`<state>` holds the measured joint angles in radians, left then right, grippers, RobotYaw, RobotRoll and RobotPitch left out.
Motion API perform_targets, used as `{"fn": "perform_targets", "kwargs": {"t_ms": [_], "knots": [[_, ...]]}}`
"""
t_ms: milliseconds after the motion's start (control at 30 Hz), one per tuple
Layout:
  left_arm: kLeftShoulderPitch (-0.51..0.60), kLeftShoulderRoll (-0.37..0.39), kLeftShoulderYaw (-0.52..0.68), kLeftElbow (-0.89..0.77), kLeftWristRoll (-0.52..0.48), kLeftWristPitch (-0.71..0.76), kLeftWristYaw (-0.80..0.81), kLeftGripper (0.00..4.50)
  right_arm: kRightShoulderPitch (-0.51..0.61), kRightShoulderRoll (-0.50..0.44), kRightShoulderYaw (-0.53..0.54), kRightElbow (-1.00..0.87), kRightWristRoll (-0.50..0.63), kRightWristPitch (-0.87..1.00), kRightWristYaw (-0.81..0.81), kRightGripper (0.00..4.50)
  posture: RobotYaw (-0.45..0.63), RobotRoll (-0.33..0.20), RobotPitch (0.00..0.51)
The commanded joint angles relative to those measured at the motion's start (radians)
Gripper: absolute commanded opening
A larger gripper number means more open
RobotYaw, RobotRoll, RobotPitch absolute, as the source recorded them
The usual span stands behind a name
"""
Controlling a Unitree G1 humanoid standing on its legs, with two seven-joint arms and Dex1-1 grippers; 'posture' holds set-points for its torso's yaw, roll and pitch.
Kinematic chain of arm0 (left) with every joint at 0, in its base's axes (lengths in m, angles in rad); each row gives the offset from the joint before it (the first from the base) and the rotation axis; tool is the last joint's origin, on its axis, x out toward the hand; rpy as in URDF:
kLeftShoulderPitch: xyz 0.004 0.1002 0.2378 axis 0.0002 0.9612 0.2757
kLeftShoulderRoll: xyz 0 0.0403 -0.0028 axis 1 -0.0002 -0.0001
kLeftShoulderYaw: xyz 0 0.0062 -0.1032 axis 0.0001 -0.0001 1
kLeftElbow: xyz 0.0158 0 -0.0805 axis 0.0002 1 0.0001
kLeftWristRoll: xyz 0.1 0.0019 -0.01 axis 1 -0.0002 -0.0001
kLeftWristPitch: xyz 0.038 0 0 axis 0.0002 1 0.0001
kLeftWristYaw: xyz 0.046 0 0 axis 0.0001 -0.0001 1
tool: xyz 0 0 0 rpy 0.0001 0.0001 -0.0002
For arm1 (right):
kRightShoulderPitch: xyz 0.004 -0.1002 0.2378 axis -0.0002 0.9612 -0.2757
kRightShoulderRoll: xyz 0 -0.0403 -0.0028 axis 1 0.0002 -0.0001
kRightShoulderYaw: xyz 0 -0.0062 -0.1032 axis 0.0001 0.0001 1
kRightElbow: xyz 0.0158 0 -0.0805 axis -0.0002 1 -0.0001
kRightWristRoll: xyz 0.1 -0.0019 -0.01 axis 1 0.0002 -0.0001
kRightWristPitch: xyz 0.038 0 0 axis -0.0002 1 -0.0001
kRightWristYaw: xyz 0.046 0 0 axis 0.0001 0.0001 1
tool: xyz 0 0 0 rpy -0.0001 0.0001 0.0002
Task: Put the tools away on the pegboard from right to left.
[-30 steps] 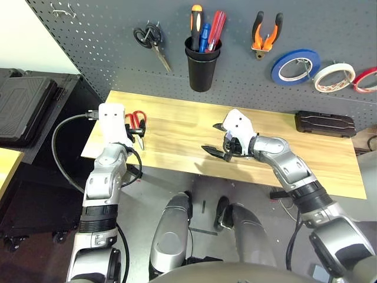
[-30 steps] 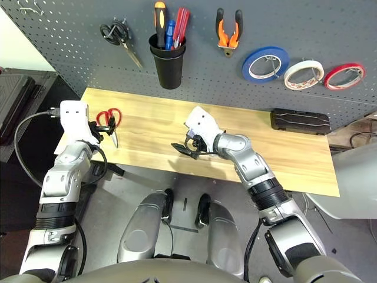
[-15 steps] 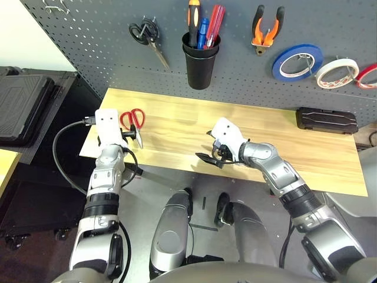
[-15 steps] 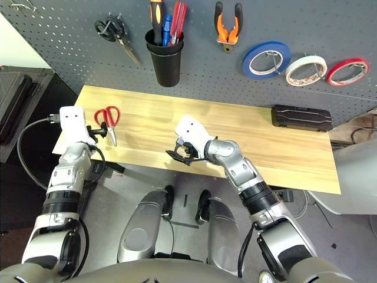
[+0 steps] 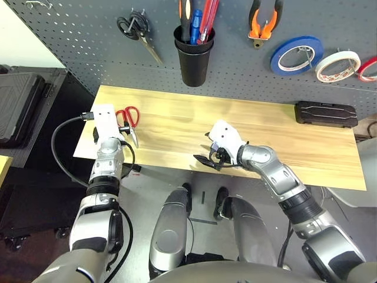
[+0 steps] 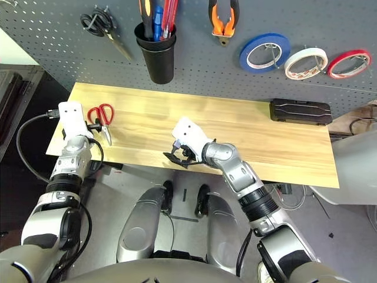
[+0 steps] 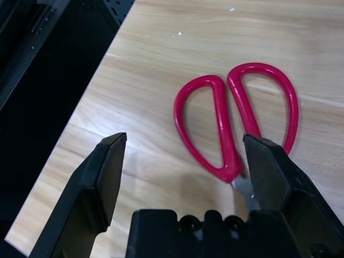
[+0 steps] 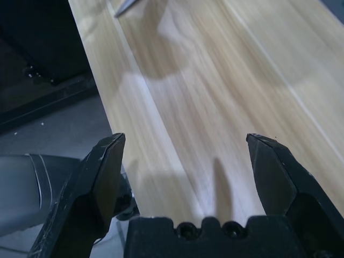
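Red-handled scissors (image 7: 236, 126) lie flat near the table's left end (image 5: 128, 118). My left gripper (image 7: 183, 140) is open just in front of them, its fingers above the table without touching them, and it also shows from above (image 5: 122, 128). My right gripper (image 5: 206, 156) is open and empty over the table's front edge, bare wood between its fingers (image 8: 107, 161). On the pegboard (image 5: 88, 35) hang the white tape roll (image 5: 337, 65) and the pliers (image 5: 262, 20). Screwdrivers stand in the black cup (image 5: 193, 56).
Black-handled scissors (image 5: 136, 35), a blue tape roll (image 5: 296, 55) and a red one (image 5: 369, 69) also hang on the board. A black case (image 5: 326, 114) lies at the table's back right. Dark cases (image 5: 20, 100) sit left of the table.
The view has shifted downward. My right gripper has moved only a little. My left gripper stays by the scissors, still open.
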<state>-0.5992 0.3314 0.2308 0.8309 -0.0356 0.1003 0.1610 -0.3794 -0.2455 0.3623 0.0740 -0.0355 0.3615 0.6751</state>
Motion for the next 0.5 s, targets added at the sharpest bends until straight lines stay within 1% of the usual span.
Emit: {"fn": "perform_targets", "kwargs": {"t_ms": [33,200,500], "knots": [[-0.02,0.012,0.0,0.098,0.017,-0.037,0.024,4.44,0.019,-0.006,0.003,-0.037,-0.003,0.021,-0.008,4.5,0.17,0.0,0.367],[-0.063,0.022,0.004,0.195,0.018,-0.08,0.072,4.44,0.02,-0.009,-0.001,-0.069,0.002,0.045,-0.017,4.5,0.16,0.0,0.364],[-0.091,0.045,0.019,0.283,0.009,-0.112,0.174,4.44,0.035,-0.032,-0.009,-0.099,0.006,0.056,-0.018,4.5,0.15,0.0,0.354]]}}
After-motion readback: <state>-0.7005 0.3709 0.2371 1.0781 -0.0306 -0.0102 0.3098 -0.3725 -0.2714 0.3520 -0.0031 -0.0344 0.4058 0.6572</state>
